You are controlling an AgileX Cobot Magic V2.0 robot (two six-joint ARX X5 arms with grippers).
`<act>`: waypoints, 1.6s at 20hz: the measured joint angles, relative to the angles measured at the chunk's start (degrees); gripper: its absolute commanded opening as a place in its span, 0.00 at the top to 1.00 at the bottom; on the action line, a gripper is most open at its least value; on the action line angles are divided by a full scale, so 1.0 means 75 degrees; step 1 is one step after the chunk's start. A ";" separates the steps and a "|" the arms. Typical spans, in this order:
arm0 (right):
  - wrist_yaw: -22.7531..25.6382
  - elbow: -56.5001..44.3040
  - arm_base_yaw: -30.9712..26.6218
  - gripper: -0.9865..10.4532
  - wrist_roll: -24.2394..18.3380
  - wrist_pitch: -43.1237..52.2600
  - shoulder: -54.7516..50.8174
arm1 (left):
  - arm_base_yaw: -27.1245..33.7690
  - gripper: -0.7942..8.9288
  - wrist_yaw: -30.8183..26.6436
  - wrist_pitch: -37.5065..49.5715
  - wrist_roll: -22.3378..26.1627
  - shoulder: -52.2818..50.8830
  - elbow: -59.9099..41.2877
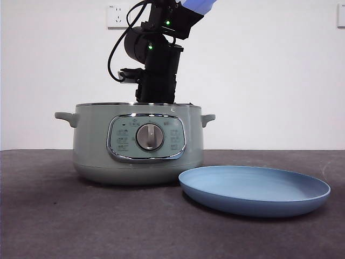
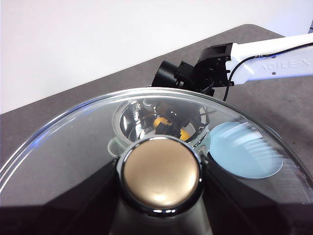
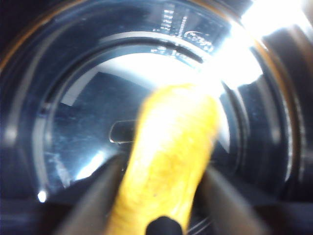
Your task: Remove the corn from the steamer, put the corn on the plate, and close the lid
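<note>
A: Where is the short yellow-orange corn cob (image 3: 168,161) found?

B: It is seen down inside the round sage-green electric steamer (image 1: 137,145), above the shiny metal floor of the pot. In the right wrist view it is flanked closely on both sides by the jaws of the right claw (image 3: 161,196), so the claw is judged to be closed on it, narrowed to the width of the cob. Whether the cob has been raised off the floor cannot be told.

A: And the round glass lid with the chrome rim (image 2: 73,147)?

B: It is held away from the pot by the left claw (image 2: 160,196), whose jaws are clamped on either side of the knob (image 2: 161,175), which looks golden here. Through the glass, the open pot, a glimpse of yellow and the wide light-blue plate (image 2: 242,149) are visible. The lid is probably kept aside so that the opening is left free for the right arm.

A: Why is the plate set where it is?

B: It rests on the dark bench (image 1: 64,216) just beside the steamer, its rim near the pot's base, so only a short carry should be needed. Nothing is seen on it.

A: What is left?

B: The corn must be lifted clear of the pot's rim, laid on the plate, and the lid set back.
</note>
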 measured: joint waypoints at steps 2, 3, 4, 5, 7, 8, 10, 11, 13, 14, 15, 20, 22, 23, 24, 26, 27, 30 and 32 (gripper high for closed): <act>-0.0009 0.0000 -0.0006 0.92 -0.0003 0.0061 0.0000 | 0.0000 0.93 0.0000 -0.0035 0.0000 0.0000 0.0000; -0.0023 0.0000 -0.0006 0.92 0.0000 0.0172 0.0000 | 0.0000 0.93 0.0000 -0.0035 0.0000 0.0000 0.0000; -0.0146 0.0000 -0.0006 0.92 -0.0003 0.0262 0.0000 | 0.0000 0.93 0.0000 -0.0035 0.0000 0.0000 0.0000; -0.0207 0.0000 -0.0006 0.92 0.0000 0.0291 -0.0015 | 0.0000 0.93 0.0000 -0.0035 0.0000 0.0000 0.0000; -0.0213 -0.0006 -0.0006 0.92 -0.0009 0.0259 -0.0251 | 0.0000 0.93 0.0000 -0.0017 0.0000 0.0000 0.0000; -0.0210 -0.0012 -0.0006 0.92 -0.0009 0.0242 -0.0545 | 0.0000 0.93 0.0000 0.0012 0.0000 0.0000 0.0000; -0.0210 -0.0009 -0.0006 0.92 -0.0026 0.0224 -0.1413 | 0.0000 0.93 0.0000 0.0073 0.0000 0.0000 0.0000; -0.0213 -0.0009 -0.0006 0.92 -0.0035 0.0221 -0.1897 | 0.0000 0.93 0.0000 0.0073 0.0000 0.0000 0.0000; -0.0210 -0.0003 -0.0067 0.92 -0.0093 0.0023 -0.2774 | 0.0000 0.93 0.0000 0.0073 0.0000 0.0000 0.0000; -0.0213 -0.0003 -0.0119 0.92 -0.0125 -0.0219 -0.3156 | 0.0000 0.93 0.0000 0.0073 0.0000 0.0000 0.0000; -0.0213 -0.0003 -0.0201 0.92 -0.0187 -0.0495 -0.3506 | 0.0000 0.93 0.0000 0.0073 0.0000 0.0000 0.0000; -0.0216 -0.0003 -0.0874 0.92 -0.0396 -0.1784 -0.4473 | 0.0000 0.93 0.0000 0.0099 0.0000 0.0000 0.0000; -0.0493 -0.0073 -0.1201 0.92 -0.0481 -0.2113 -0.4549 | 0.0000 0.93 0.0003 0.0105 0.0000 0.0000 0.0000; -0.0734 -0.0254 -0.1335 0.92 -0.0501 -0.2011 -0.4622 | 0.0000 0.93 0.0006 0.0105 0.0000 0.0000 0.0000; -0.0801 -0.0513 -0.1425 0.92 -0.0522 -0.1883 -0.4727 | 0.0000 0.93 0.0003 0.0105 0.0000 0.0000 0.0000; -0.0810 -0.1110 -0.1524 0.92 -0.0527 -0.1679 -0.5024 | 0.0000 0.93 0.0003 0.0114 0.0000 0.0000 0.0000; -0.0813 -0.1495 -0.1606 0.92 -0.0527 -0.1454 -0.5199 | 0.0000 0.93 0.0003 0.0149 0.0000 0.0000 0.0000; -0.1224 -0.3147 -0.1868 0.92 -0.0475 -0.0463 -0.5785 | 0.0000 0.93 0.0003 0.0210 -0.0003 0.0000 0.0000; -0.1489 -0.4377 -0.2002 0.92 -0.0335 0.0347 -0.6111 | 0.0000 0.93 0.0003 0.0210 -0.0003 0.0000 0.0000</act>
